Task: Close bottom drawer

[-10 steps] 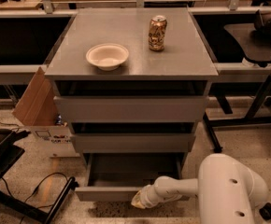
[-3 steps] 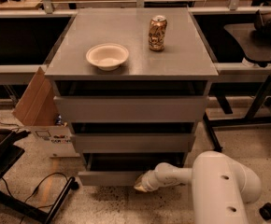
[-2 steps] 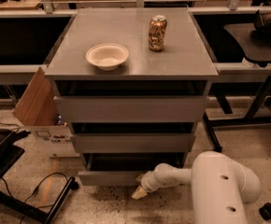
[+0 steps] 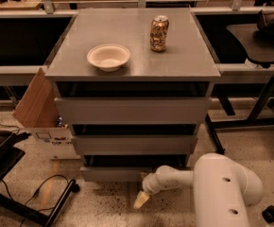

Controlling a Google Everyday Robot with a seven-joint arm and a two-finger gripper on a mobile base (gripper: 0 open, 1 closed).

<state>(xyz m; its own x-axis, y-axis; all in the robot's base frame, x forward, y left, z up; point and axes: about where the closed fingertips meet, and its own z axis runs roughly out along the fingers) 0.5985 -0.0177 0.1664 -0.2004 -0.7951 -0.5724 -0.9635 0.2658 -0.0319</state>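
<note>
The bottom drawer (image 4: 113, 173) is the lowest, narrowest grey front of the grey cabinet (image 4: 132, 110). It sits nearly flush under the middle drawer, with only a dark slit above it. My gripper (image 4: 141, 200) hangs at the end of the white arm (image 4: 222, 188), low near the floor, just in front of and below the right part of the bottom drawer front. It does not touch the drawer. It holds nothing that I can see.
A white bowl (image 4: 108, 56) and a drink can (image 4: 158, 33) stand on the cabinet top. A cardboard box (image 4: 38, 110) leans at the cabinet's left. A black stand with cable (image 4: 28, 202) lies on the floor at the left. Black table legs (image 4: 250, 112) stand at the right.
The bottom drawer, pulled out at first, has been pushed in close to the cabinet. My gripper has since drawn back from the drawer front.
</note>
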